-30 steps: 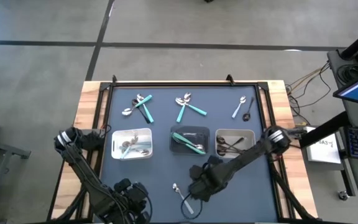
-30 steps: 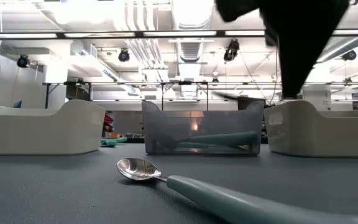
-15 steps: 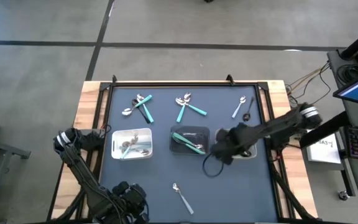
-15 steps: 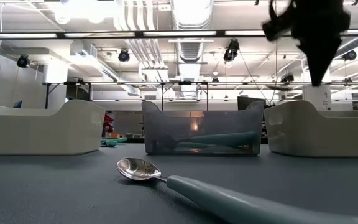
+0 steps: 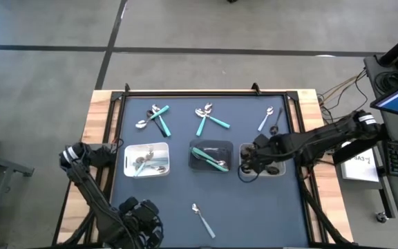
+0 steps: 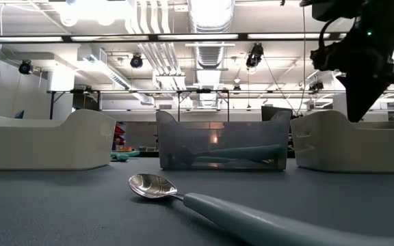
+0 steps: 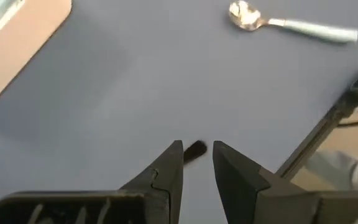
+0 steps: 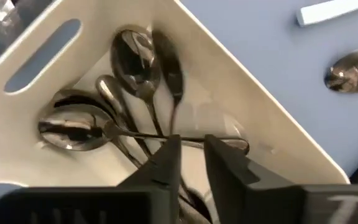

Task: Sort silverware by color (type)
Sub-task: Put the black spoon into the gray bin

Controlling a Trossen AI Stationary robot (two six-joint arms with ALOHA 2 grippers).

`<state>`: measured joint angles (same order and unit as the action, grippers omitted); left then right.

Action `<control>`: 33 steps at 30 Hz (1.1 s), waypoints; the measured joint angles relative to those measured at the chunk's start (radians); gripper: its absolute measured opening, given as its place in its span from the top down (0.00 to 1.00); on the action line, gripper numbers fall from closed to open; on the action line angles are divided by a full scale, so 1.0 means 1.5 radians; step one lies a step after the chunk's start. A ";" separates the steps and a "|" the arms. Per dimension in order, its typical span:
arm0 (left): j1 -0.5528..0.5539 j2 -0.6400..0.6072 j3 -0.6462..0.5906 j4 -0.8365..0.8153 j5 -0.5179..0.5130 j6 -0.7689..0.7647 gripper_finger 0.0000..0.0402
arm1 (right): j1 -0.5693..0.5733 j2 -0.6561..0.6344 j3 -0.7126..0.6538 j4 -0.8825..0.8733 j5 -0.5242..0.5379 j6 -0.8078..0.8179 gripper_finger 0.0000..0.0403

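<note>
My right gripper (image 5: 249, 166) (image 8: 191, 152) hangs fingers down over the right white tray (image 5: 271, 146), open by a narrow gap with nothing between the fingers. Several dark and shiny spoons (image 8: 126, 81) lie in that tray, one of them blurred (image 8: 169, 71). My left gripper (image 5: 140, 220) (image 7: 197, 155) hovers over a dark piece on the mat near the front left, also open by a narrow gap and holding nothing. A teal-handled spoon (image 5: 202, 220) (image 6: 252, 220) lies flat on the mat near the front. More silverware lies at the far side: two teal-handled groups (image 5: 155, 118) (image 5: 210, 118) and a silver and dark pair (image 5: 270, 119).
A left white tray (image 5: 147, 146) holds a few pieces, and a dark middle tray (image 5: 211, 145) holds teal-handled ones. The three trays stand in a row across the mat's middle. A raised black frame (image 5: 206, 93) bounds the mat. Mostly bare mat lies between the trays and the near edge.
My right gripper has swung from the near middle of the mat, beside the teal-handled spoon, toward the far right, and now stands over the right tray. The teal-handled spoon has stayed where it was.
</note>
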<state>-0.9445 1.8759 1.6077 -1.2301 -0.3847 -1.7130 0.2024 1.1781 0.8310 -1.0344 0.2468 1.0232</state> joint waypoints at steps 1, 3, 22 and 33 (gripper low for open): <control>-0.005 0.000 0.000 0.001 0.014 0.000 0.82 | 0.000 -0.004 0.000 0.001 0.000 -0.009 0.83; -0.014 0.006 0.000 0.001 0.052 0.000 0.82 | 0.000 -0.010 0.005 0.000 0.000 -0.018 0.77; -0.055 0.041 -0.205 0.172 0.156 0.246 0.82 | 0.000 -0.012 0.069 0.002 0.011 -0.046 0.64; -0.055 0.018 -0.287 0.249 0.153 0.326 0.82 | 0.000 -0.011 0.069 0.005 0.011 -0.036 0.64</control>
<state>-1.0265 1.9024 1.1768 -0.8566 -0.1547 -1.2236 0.2024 1.1614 0.9344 -1.0276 0.2634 0.9691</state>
